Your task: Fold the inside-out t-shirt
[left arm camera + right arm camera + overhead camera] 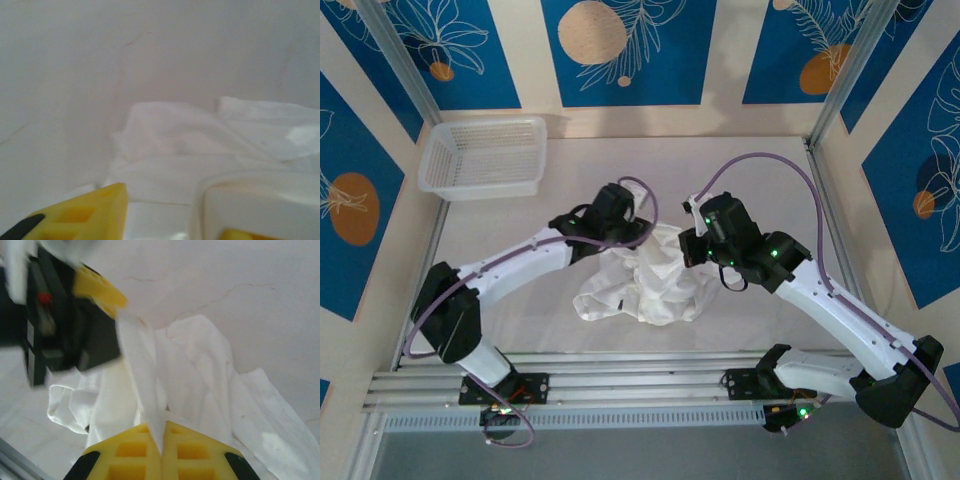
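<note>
Left gripper (pixel 161 192), to the right of the mesh basket (pixel 480 185) and nearer the arm bases: you'll see its fingers standing apart, with shirt cloth draped over one. White t-shirt (pixel 645 285) sits crumpled in a heap on the table (pixel 580 165), further right of the basket and well apart from it. Right gripper (pixel 161 432), furthest right of the basket, is pinched tight on a strip of that shirt, which runs up to the left gripper's finger.

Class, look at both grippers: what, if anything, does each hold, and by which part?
The right gripper pinches a taut strip of the t-shirt. That strip runs up to the left gripper; whether it grips cannot be told.
</note>
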Tool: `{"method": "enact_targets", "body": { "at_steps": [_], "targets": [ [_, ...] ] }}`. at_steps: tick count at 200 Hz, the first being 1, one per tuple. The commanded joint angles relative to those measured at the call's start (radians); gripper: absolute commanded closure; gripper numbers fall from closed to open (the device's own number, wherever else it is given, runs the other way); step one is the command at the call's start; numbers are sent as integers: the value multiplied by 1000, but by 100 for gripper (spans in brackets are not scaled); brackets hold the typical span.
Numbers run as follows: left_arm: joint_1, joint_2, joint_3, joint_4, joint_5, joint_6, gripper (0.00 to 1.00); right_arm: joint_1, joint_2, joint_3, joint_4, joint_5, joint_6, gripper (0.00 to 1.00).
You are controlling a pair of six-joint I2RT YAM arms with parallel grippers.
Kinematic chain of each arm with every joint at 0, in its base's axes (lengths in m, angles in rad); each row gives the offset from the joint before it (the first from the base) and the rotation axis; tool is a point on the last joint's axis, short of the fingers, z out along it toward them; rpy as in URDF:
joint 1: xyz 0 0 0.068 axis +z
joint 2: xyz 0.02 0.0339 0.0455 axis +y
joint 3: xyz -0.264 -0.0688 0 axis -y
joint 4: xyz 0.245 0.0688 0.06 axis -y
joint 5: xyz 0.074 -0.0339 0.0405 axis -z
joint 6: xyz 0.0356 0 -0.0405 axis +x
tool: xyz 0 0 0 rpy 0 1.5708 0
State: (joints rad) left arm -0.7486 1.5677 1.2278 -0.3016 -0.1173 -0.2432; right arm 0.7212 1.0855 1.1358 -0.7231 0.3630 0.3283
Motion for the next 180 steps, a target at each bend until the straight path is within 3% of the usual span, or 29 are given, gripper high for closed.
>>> {"method": "enact_targets", "body": {
  "at_steps": [1,6,49,63,84,117,126,152,180],
  "targets": [
    [55,-93,-21,-35,94,-9,91,-32,13,-15,-86,92,-10,100],
    [62,-100,-19,-37,142,-3,100,-34,19,-12,-97,101,-12,100],
    [83,-126,-25,81,689,-100,100,-31,39,-30,-70,54,-21,96],
    [83,-155,-35,114,761,-135,100,-39,38,-57,-47,49,-36,91],
    [84,-221,-22,14,672,-92,100,-88,45,-106,-26,41,-40,88],
    [109,-300,-6,-220,190,-53,99,-124,12,-139,-45,108,-15,96],
    [131,-318,-22,-238,116,-59,97,-128,-7,-144,-46,119,-15,96],
    [179,-330,-63,-226,148,-80,90,-136,-53,-140,-31,39,-15,95],
    [180,-240,-70,-219,205,-99,87,-137,-68,-146,68,-244,3,86]
  ]
}}
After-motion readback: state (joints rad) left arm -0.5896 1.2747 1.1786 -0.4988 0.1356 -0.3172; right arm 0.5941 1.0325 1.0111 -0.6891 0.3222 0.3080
